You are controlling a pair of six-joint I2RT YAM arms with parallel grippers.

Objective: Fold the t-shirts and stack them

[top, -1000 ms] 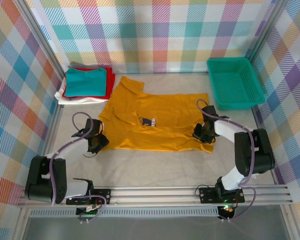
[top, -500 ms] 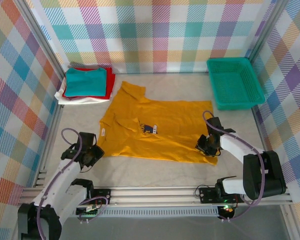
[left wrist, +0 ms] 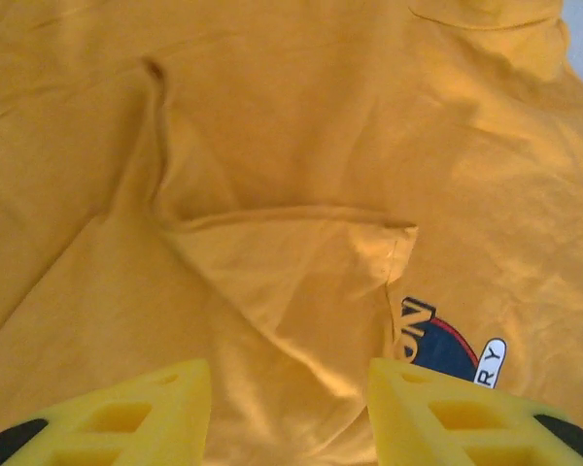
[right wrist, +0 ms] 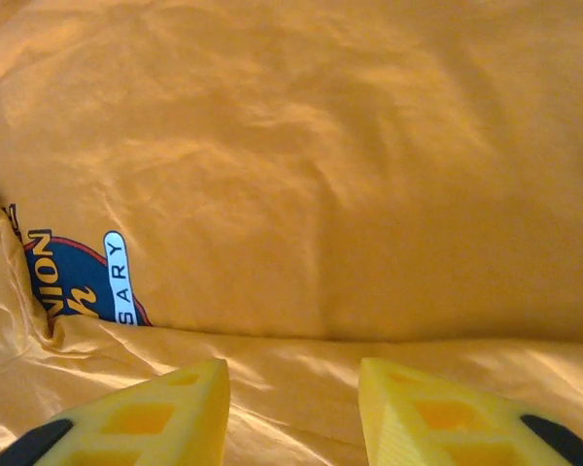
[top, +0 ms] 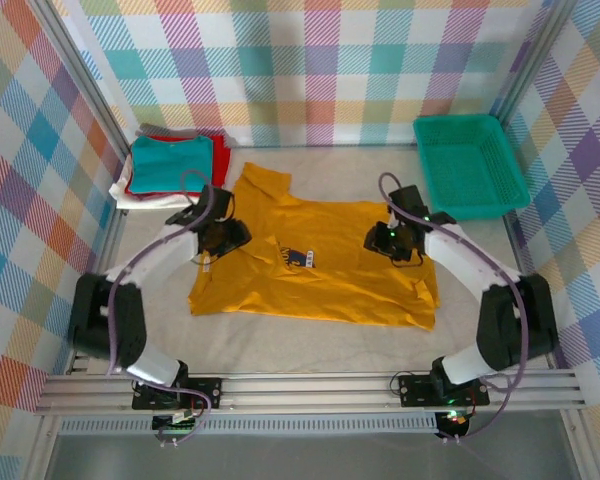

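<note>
**Both my grippers open over the yellow tee**

The mustard-yellow short-sleeved cotton tee (top: pixel 330 280) lies spread across the middle of the grey table (top: pixel 310 345), with one sleeve (top: pixel 263 182) pointing toward the far wall. Its small dark-and-white chest print (top: pixel 295 256) faces up between my two arms.

My left gripper (top: pixel 230 237) hangs over the tee's left part, just beside the print. In the left wrist view my yellow fingers (left wrist: pixel 126 413) stand apart, with nothing pinched between them. Under them a flap of the yellow cloth (left wrist: pixel 301 262) is folded over on itself, its corner just above the print (left wrist: pixel 447 345).

My right gripper (top: pixel 380 240) hangs over the tee's right part, close to the far edge of the cloth. Its fingers (right wrist: pixel 437 413) are also spread and hold nothing. The right wrist view looks down on rumpled yellow fabric, with a ridge running across it just in front of the fingertips. The print (right wrist: pixel 73 277) sits at the left.

In the far left corner a folded teal tee (top: pixel 170 163) tops the stack. A red one (top: pixel 218 172) and a white one (top: pixel 138 198) lie under it, and a grey edge (top: pixel 155 130) peeks out behind. The green plastic mesh basket (top: pixel 470 165) stands in the far right corner, apart from the yellow tee.
</note>
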